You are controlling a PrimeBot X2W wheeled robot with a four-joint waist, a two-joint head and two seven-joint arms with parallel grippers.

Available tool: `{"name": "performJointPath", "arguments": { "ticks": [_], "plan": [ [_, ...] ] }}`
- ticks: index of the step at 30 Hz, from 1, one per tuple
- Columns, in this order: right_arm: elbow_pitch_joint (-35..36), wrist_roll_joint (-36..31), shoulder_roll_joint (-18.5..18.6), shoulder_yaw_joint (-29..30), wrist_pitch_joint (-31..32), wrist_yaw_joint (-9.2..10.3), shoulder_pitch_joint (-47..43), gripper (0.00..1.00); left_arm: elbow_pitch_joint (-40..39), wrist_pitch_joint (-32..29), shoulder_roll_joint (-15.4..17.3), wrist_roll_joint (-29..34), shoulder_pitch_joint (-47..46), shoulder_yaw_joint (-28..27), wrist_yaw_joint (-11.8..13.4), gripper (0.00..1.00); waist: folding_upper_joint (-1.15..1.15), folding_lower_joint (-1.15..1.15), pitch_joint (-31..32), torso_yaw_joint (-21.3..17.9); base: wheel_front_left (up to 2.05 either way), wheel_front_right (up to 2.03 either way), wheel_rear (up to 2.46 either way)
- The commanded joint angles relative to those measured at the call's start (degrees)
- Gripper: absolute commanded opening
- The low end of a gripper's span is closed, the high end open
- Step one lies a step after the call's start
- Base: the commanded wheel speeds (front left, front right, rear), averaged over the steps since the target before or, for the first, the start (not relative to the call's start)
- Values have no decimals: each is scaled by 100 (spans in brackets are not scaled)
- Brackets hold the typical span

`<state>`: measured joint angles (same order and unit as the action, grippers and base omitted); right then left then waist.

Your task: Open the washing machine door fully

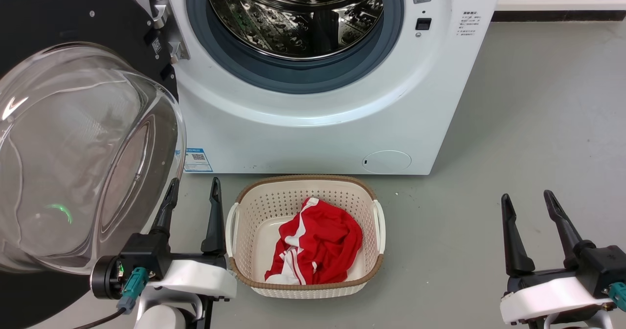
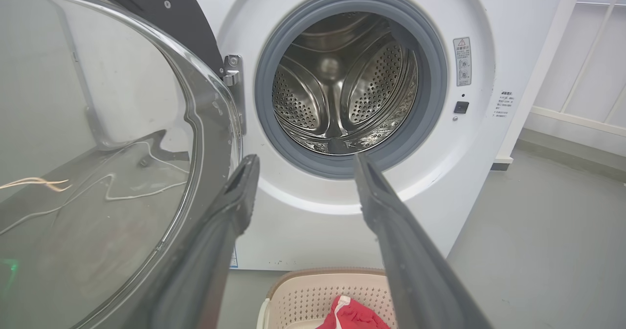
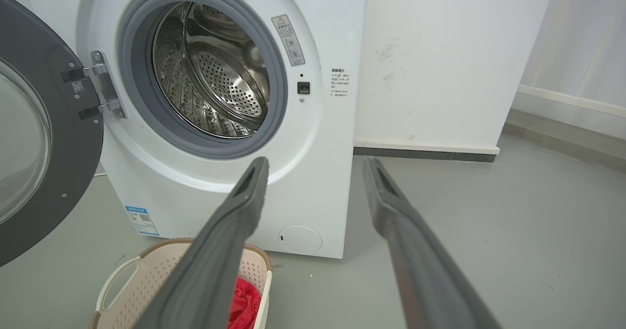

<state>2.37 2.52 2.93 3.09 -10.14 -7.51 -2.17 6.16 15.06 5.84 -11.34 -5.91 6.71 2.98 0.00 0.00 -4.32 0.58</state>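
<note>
The door (image 1: 49,16) hangs swung out at the left, its glass bulge (image 1: 73,148) just beside the spread, empty left claw (image 1: 193,192), the nearer arm for pushing it wider; right claw (image 1: 535,207), also spread, well away.

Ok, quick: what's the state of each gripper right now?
Left gripper: jaws open, holding nothing, close beside the washing machine door.
Right gripper: jaws open, holding nothing.
</note>
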Motion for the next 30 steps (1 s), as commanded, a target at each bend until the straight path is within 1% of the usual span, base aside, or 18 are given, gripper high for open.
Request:
{"name": "performJointPath", "arguments": {
  "ticks": [1, 20, 21, 24, 30],
  "plan": [
    [-6, 8, -11, -1, -32, 4, -4, 100, 10, 16, -4, 7, -6, -26, 17, 100, 0, 0, -4, 3, 0, 0, 0],
    [-54, -52, -11, 22, -26, 4, 69, 100, -10, 16, -60, 69, -17, -91, 5, 100, 0, 0, -28, 30, 0, 0, 0],
    [-54, -23, 0, 16, -1, 0, 15, 0, 1, 0, -59, 57, -7, -93, 7, 0, 0, 0, -28, 31, 0, 0, 0],
    [-146, 49, -1, -14, 4, -1, -45, 0, 123, -39, -79, -17, 39, -109, -5, 0, 0, 0, -25, 29, 0, 0, 0],
    [-243, 878, 42, -33, 102, -1, 15, 0, 191, -231, -97, -709, 19, -221, -93, 0, 0, 0, -3, 26, 0, 0, 0]
  ]
}}
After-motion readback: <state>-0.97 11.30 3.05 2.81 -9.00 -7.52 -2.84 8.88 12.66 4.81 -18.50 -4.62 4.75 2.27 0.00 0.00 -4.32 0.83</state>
